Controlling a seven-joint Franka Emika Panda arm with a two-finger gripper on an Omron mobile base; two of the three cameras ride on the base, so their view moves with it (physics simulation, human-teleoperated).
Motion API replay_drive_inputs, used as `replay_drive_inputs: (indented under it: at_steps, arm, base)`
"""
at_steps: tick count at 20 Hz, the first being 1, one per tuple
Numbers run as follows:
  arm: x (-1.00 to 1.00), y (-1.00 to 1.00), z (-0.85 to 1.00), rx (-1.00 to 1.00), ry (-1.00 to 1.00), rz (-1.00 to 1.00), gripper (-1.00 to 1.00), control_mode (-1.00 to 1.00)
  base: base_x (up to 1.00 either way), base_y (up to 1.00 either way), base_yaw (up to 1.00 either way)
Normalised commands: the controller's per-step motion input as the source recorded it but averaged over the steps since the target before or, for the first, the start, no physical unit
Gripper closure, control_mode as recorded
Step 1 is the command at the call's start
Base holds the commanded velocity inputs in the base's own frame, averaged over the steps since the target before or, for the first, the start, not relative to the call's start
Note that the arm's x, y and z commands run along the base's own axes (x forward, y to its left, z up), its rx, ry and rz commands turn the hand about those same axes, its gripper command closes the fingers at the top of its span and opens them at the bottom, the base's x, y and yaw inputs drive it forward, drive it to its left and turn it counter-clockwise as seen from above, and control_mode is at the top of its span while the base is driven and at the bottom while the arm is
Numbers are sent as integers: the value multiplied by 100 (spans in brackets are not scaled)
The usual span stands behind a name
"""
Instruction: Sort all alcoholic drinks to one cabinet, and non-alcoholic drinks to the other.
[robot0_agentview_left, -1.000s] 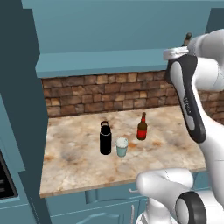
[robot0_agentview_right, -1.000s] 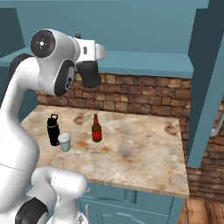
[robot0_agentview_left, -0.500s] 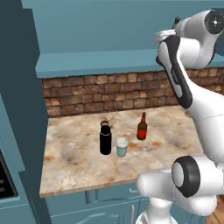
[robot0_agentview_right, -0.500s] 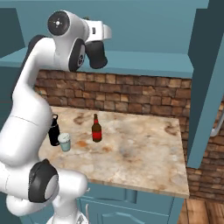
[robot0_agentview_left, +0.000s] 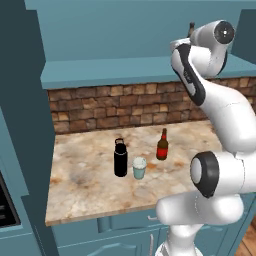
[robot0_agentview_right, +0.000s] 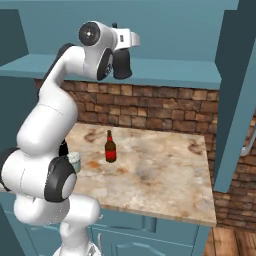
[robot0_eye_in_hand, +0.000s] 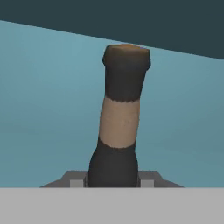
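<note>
Round-bellied bottle (robot0_eye_in_hand: 123, 109) sits pinched by its neck in the closed claw (robot0_eye_in_hand: 113, 180), in front of the cabinet (robot0_agentview_left: 125, 40).

Beer bottle (robot0_agentview_left: 162, 145): slim, red-brown with red label, upright on the counter right of frame centre in the left base view. Flask (robot0_agentview_left: 120, 158): tall, black, straight-sided, loop-handled cap, upright, left of the beer bottle and nearer the front edge. Cup (robot0_agentview_left: 139, 168): short, pale blue-white, upright, just beside the flask on its right, apart from the beer bottle. Dark bottle (robot0_eye_in_hand: 120, 127): thin neck with dark cap and tan band fills the centre of the hand view, base between the finger tips, tilted slightly right; belly hidden. Cabinet (robot0_agentview_left: 100, 70): teal, open, plain inside, thick floor board across the upper frame.
</note>
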Motion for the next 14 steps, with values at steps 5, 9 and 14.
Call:
replay_drive_inputs:
  at_steps: [5, 9, 14]
  arm:
    - [50, -24, -3, -4, -13, 0, 100, -100]
    - [39, -16, 0, -5, -20, 0, 100, -100]
    - [26, -10, -14, -2, -13, 0, 100, -100]
  base:
    - [0, 0, 0]
    - [0, 0, 0]
    - [0, 0, 0]
